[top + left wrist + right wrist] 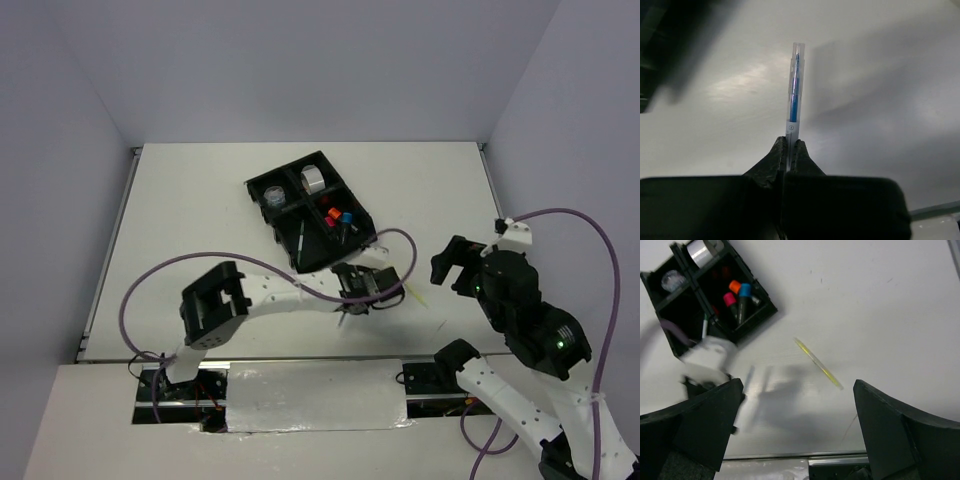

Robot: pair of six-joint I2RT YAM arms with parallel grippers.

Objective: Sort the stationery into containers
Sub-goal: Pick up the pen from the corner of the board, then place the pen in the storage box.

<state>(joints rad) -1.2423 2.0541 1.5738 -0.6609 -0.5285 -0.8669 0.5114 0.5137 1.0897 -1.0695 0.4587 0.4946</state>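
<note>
My left gripper [349, 303] [789, 143] is shut on a thin blue pen [795, 90] with a clear barrel, held just above the table in front of the black four-compartment tray [262, 186]. My right gripper [462, 266] [797, 412] is open and empty, above a thin greenish-yellow pen [818, 363] [418, 296] lying on the table. In the tray [757, 320] are a silver tape roll [702, 251] [313, 180], a clear roll [671, 279] [273, 197], markers with orange [735, 286], blue [745, 290] and pink [730, 299] caps, and one pen [705, 326].
The left arm's purple cable [250, 258] loops over the table beside the tray. The table's front edge with a metal rail [830, 460] runs well to the near side of my right gripper. Grey walls close in the table on three sides.
</note>
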